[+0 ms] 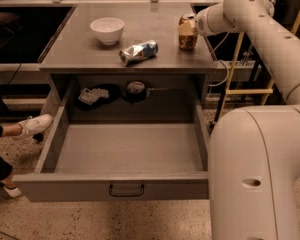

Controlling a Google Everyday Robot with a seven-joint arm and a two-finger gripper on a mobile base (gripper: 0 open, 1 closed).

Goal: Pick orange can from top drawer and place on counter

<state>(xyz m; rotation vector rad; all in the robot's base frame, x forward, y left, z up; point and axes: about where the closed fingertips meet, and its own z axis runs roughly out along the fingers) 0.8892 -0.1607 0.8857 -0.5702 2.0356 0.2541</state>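
Note:
The orange can stands upright at the right side of the counter, its base at or just above the surface. My gripper reaches in from the right at the end of the white arm and is shut on the can, one finger showing across its front. The top drawer is pulled fully open below the counter. Its grey floor is bare and its dark handle sits at the centre of the front panel.
A white bowl and a crushed silver-and-blue can lie on the counter left of the orange can. Dark objects sit in the recess behind the drawer. A person's white shoe is at the left. My white body fills the lower right.

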